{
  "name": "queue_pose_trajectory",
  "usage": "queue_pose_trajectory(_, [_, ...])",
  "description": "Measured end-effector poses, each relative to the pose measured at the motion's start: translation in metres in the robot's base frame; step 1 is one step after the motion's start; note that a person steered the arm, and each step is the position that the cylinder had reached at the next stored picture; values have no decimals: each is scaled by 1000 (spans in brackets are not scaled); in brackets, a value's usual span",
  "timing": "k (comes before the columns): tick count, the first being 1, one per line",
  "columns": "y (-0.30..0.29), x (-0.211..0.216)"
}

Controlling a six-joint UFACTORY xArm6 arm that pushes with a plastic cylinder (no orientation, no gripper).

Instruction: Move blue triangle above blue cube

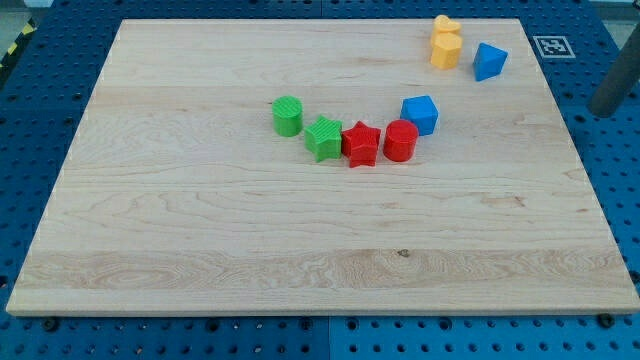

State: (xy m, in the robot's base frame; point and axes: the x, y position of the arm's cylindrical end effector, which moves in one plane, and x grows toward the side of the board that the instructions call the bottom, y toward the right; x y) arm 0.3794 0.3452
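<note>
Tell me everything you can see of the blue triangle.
The blue triangle is a small, solid-looking wedge-shaped block in matte blue, its facets catching the light differently. It sits on the wooden board near the view's top right corner, just right of the two yellow blocks, with a narrow gap between. The blue cube lies lower and to the view's left. My tip, beyond the board's right edge, touches nothing.

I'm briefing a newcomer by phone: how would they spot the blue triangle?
Look to the wooden board's top right corner in the view. Two yellow blocks stand there; the blue triangle sits just right of them, apart from the blue cube lower down beside the red cylinder.
</note>
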Motion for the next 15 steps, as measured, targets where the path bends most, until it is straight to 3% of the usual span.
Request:
queue_pose_trajectory(1, [0,-6])
queue_pose_trajectory(2, [-10,-40])
queue_pose_trajectory(4, [-92,-117])
queue_pose_trajectory(5, [-124,-111])
queue_pose_trajectory(8, [-108,-56])
queue_pose_trajectory(10, [-95,-49])
queue_pose_trajectory(15, [-139,-35])
